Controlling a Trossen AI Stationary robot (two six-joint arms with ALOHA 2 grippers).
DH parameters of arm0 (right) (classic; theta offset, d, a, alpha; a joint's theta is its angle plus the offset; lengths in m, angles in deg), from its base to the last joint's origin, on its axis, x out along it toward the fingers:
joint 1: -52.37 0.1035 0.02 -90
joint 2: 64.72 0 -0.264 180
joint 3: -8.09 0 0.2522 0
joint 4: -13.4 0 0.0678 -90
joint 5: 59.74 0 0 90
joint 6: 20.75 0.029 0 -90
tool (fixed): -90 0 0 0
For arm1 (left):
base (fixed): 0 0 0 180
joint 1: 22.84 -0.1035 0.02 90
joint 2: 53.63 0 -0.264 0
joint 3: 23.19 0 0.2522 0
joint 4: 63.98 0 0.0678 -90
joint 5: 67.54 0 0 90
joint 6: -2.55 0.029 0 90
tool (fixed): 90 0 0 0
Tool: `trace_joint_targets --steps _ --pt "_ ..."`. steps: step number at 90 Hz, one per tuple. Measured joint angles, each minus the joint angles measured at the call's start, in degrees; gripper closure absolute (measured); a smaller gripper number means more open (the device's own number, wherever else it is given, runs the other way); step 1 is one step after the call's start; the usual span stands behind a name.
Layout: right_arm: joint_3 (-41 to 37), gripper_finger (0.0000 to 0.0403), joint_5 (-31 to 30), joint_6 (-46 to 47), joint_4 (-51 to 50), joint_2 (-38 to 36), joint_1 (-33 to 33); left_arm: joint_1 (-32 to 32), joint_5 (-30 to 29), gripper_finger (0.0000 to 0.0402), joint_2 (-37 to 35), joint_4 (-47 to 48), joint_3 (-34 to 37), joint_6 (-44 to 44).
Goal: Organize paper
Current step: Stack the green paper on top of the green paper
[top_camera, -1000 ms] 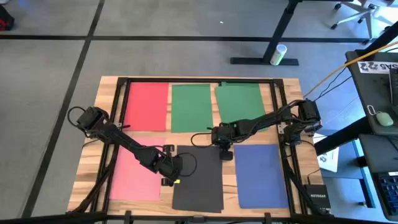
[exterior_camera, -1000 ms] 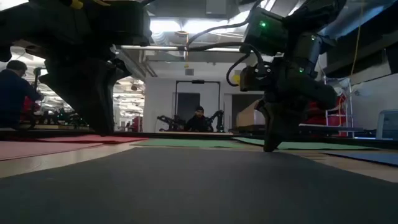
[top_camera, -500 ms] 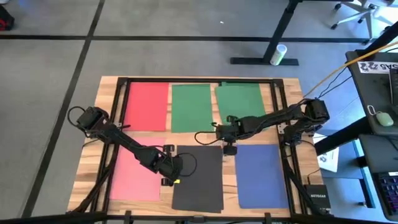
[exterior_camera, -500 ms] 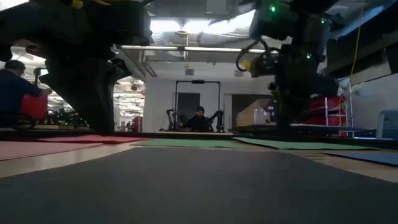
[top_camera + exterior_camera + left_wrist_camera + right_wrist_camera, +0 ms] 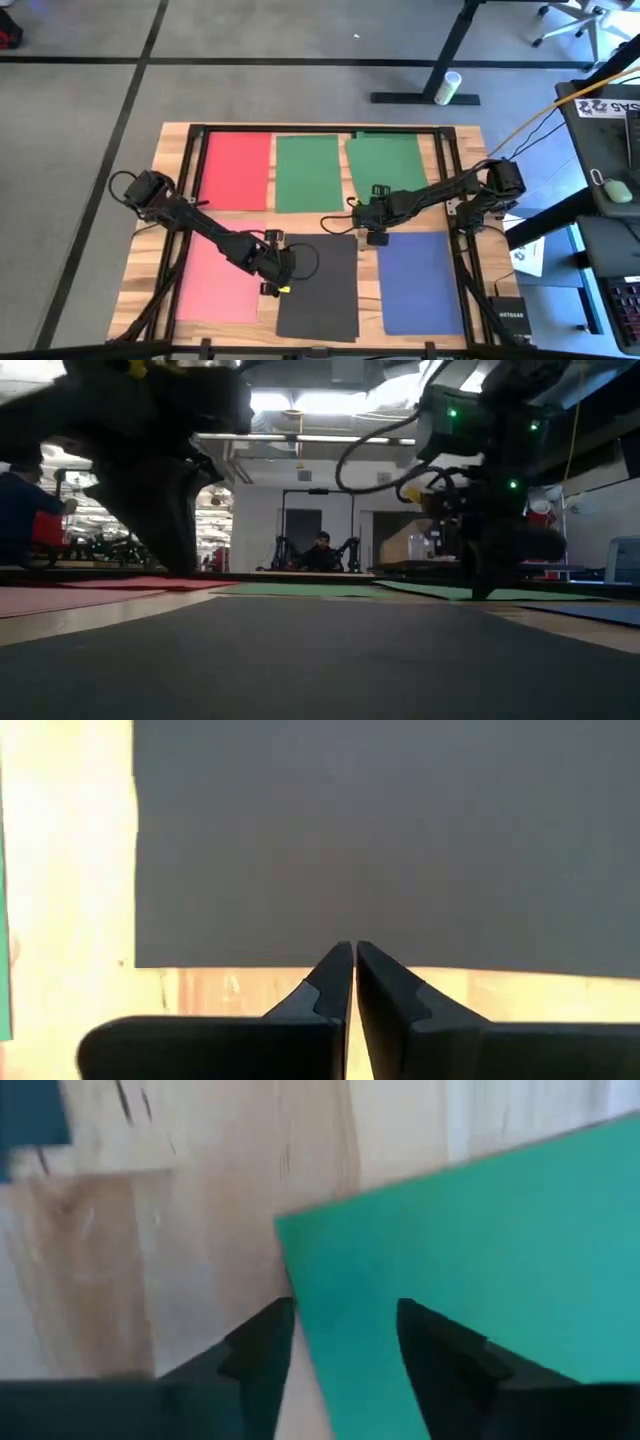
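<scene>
1. your landmark is the dark grey sheet (image 5: 318, 286); it lies flat at the near middle of the wooden table (image 5: 455, 150).
2. your left gripper (image 5: 273, 281) is at the left edge of the dark grey sheet. in the left wrist view its fingers (image 5: 330, 982) are pressed together with nothing between them, and the tips sit just at the sheet's edge.
3. the pink sheet (image 5: 215, 285) lies just left of the dark grey sheet, partly under your left arm.
4. the blue sheet (image 5: 420, 280) lies just right of the dark grey sheet.
5. your right gripper (image 5: 376, 229) is beyond the dark grey sheet's far right corner, at the near edge of the right green sheet (image 5: 385, 165). in the right wrist view its fingers (image 5: 262, 1348) are spread apart, and a corner of green paper (image 5: 470, 1250) lies between them.
6. beyond the dark grey sheet lies another green sheet (image 5: 308, 172), and the red sheet (image 5: 238, 170) is left of it.
</scene>
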Motion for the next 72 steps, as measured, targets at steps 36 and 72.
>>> trace_joint_targets --steps 36,72 --pt "-1.2 0.0299 1.4 -2.1 2.9 -0.1 -0.7 -3.0 0.0 0.0402 0.0 0.8 0.0 5.8" --pt "-1.3 0.0401 1.0 -5.1 4.5 0.1 -3.0 -3.4 0.0 0.0402 0.0 0.8 0.0 6.2"
